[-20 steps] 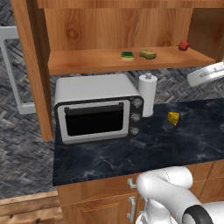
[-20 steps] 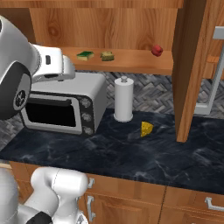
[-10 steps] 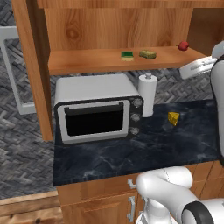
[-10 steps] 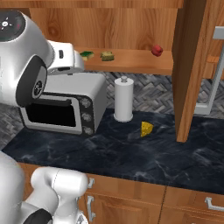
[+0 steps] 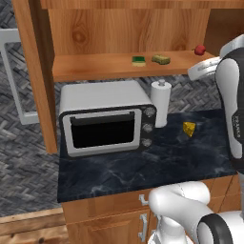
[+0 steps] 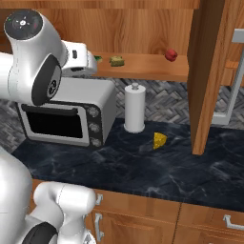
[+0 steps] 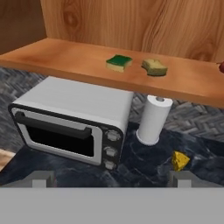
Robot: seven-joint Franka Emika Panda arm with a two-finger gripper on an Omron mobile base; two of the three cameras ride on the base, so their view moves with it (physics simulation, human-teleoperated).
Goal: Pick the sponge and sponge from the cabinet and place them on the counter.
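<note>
Two sponges lie side by side on the open cabinet's inner shelf (image 7: 65, 57). One is yellow with a dark green top (image 7: 119, 62) (image 5: 138, 60), the other dull olive-yellow (image 7: 155, 66) (image 5: 161, 59) (image 6: 116, 61). My gripper (image 7: 111, 179) is open wide with nothing between its fingertips (image 7: 41, 178). It hangs in front of the shelf and apart from both sponges, looking at them from a little distance. In the right base view my hand (image 6: 78, 57) hides most of the green-topped sponge. The black marbled counter (image 5: 143, 167) lies below.
A silver microwave (image 5: 107, 116) stands under the shelf, with a white paper towel roll (image 5: 161, 102) beside it. A yellow cheese wedge (image 5: 189, 128) lies on the counter. A small red fruit (image 5: 199, 49) sits at the shelf's right end. Open cabinet doors (image 6: 209, 71) (image 5: 35, 71) stand at both sides.
My arm has swung up and in toward the shelf, so the hand now sits closer to the sponges. The jaws stayed open. Nothing on the shelf or counter moved.
</note>
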